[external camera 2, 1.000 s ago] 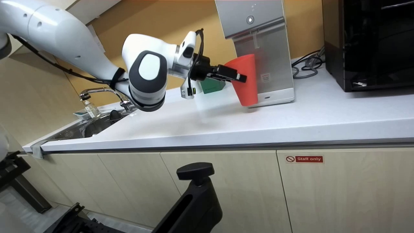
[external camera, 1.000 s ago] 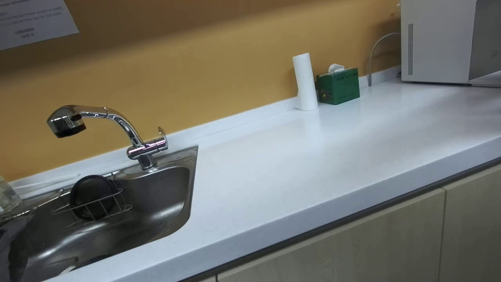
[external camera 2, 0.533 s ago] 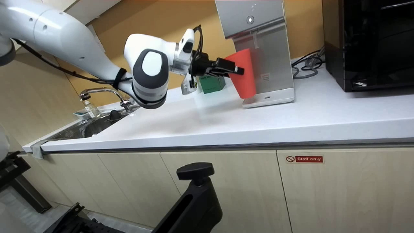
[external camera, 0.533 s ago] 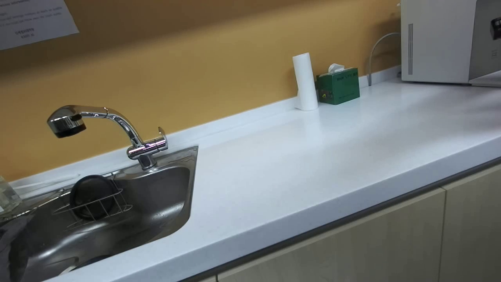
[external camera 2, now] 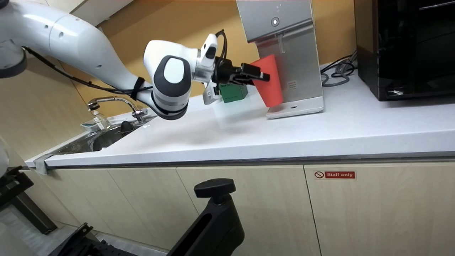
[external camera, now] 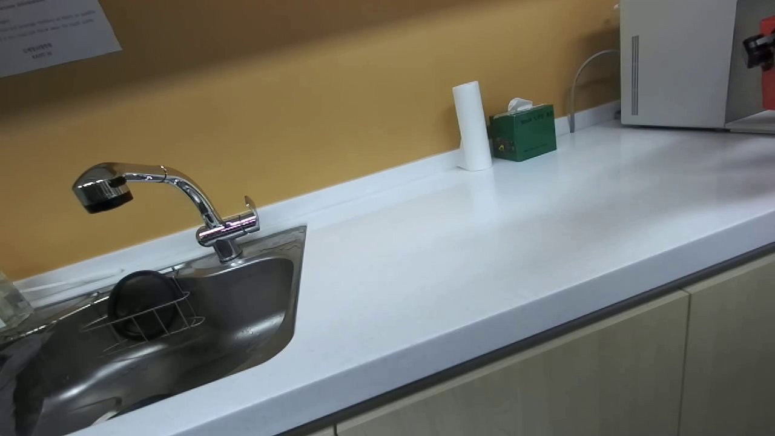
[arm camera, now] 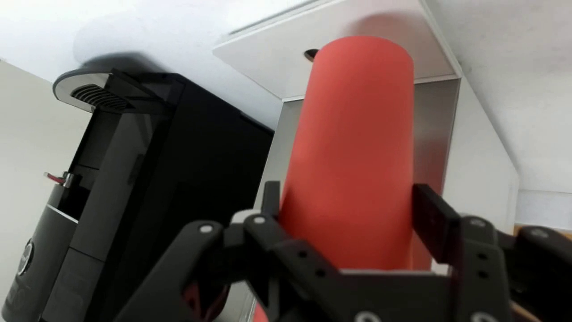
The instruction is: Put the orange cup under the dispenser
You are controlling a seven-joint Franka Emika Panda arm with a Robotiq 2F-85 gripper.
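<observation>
The orange-red cup (external camera 2: 272, 90) is held in the air by my black gripper (external camera 2: 262, 75), with a finger on each side of its upper part. In the wrist view the cup (arm camera: 353, 134) fills the space between the fingers (arm camera: 346, 199). The silver dispenser (external camera 2: 298, 64) stands behind it. The cup's bottom is just above the front left part of the dispenser base (external camera 2: 302, 107); the base also shows in the wrist view (arm camera: 268, 62). The spout (external camera 2: 280, 43) is above and beyond the cup. In an exterior view only a strip of cup (external camera: 769, 91) shows.
A black coffee machine (arm camera: 201, 170) stands beside the dispenser. A green tissue box (external camera: 524, 134) and a paper roll (external camera: 473, 127) stand by the wall. A sink (external camera: 242, 303) with a tap (external camera: 194, 194) is further along. A black appliance (external camera 2: 416, 53) and cables (external camera 2: 341, 69) are also there.
The held cup has risen off the level of the base front, then shifted slightly toward the dispenser. The gripper and cup have come into an exterior view at its right edge.
</observation>
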